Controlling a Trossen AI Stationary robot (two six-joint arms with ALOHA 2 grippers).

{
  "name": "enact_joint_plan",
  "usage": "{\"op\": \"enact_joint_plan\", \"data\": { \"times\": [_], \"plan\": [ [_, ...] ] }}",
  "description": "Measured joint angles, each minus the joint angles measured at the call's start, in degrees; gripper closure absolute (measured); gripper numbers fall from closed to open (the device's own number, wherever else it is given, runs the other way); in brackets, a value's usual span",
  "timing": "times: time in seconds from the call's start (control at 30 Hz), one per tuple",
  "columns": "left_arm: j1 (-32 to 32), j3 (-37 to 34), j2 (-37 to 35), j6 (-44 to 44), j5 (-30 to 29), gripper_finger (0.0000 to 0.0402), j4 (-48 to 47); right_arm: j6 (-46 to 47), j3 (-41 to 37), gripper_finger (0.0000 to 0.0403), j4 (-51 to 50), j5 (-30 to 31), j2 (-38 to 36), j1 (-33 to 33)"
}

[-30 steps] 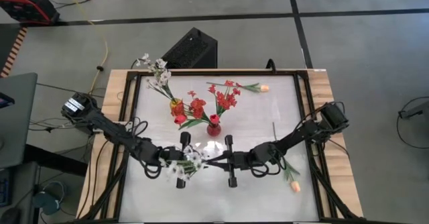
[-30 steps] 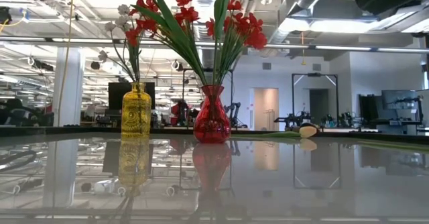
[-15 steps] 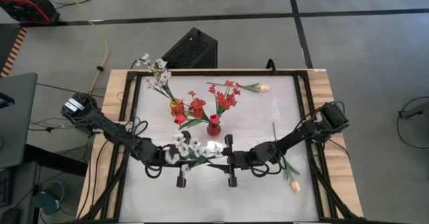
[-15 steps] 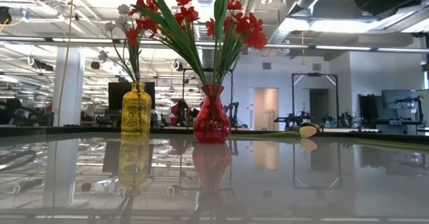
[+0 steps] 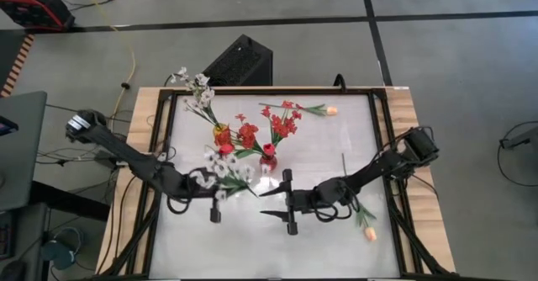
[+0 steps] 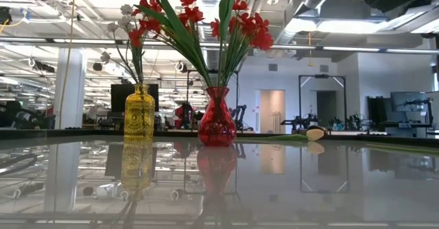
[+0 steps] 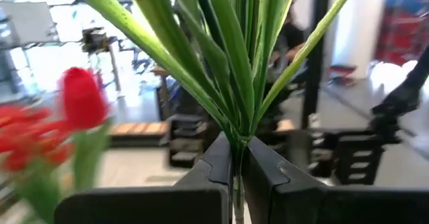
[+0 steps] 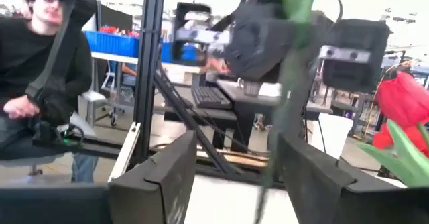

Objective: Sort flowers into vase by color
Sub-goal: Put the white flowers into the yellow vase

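- Spreading across the glossy table [image 5: 328, 155], the scene sets two vases mid-table: a yellow vase [image 6: 139, 114] with white and red stems, and just beside it a red vase [image 6: 217, 118] full of red blooms.
- Up high, the left gripper [image 5: 213, 192] carries the white spray [image 5: 220, 167] near the yellow vase, its fingers [image 7: 265, 177] pinched tight on the green stems [image 7: 234, 70].
- Opposite it, the right gripper [image 5: 286, 201] hangs with jaws spread wide, holding nothing.
- Risk, I'd say: those splayed leaves could snag the crowded red flowers [image 5: 248, 135] on the way in and tip a vase.
- A thin stem could also twist in that pinch and miss the narrow neck.
- Two peach tulips [image 5: 368, 230] lie on the table unsorted.
- The overhead view shows both arms; the low view shows neither, only the vases' fill.
- Only the left wrist view proves the clamp.
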Motion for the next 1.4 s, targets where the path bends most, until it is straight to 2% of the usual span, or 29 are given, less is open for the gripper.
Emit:
{"op": "enact_joint_plan", "data": {
  "times": [0.2,0.43,0.73,0.97,1.1,1.27,1.4],
  "plan": [
    [-0.1,0.0,-9.2,-2.1,-8.5,0.0401,-16.1,0.7,0.0,0.0174,-12.4,0.1,-4.3,0.3],
    [-0.1,0.0,-18.6,-2.5,-13.2,0.0401,-23.8,5.9,0.0,0.0177,-24.3,0.1,-9.3,-0.3],
    [1.7,0.0,-25.6,2.1,-13.3,0.0401,-22.6,6.4,0.0,0.0177,-26.5,0.2,-10.2,-1.5],
    [5.5,0.0,-26.1,6.9,-8.9,0.0401,-14.8,6.5,0.0,0.0177,-27.6,0.1,-10.2,-2.2],
    [8.7,0.0,-25.9,10.4,-8.9,0.0401,-10.8,6.7,0.0,0.0177,-28.6,0.1,-10.2,-2.5],
    [14.0,0.0,-25.9,13.5,-12.5,0.0401,-12.1,6.8,0.0,0.0177,-29.2,0.1,-10.2,-2.8],
    [18.6,0.0,-25.5,13.7,-12.9,0.0401,-16.5,6.8,0.0,0.0177,-30.0,0.1,-10.2,-2.8]
  ]
}}
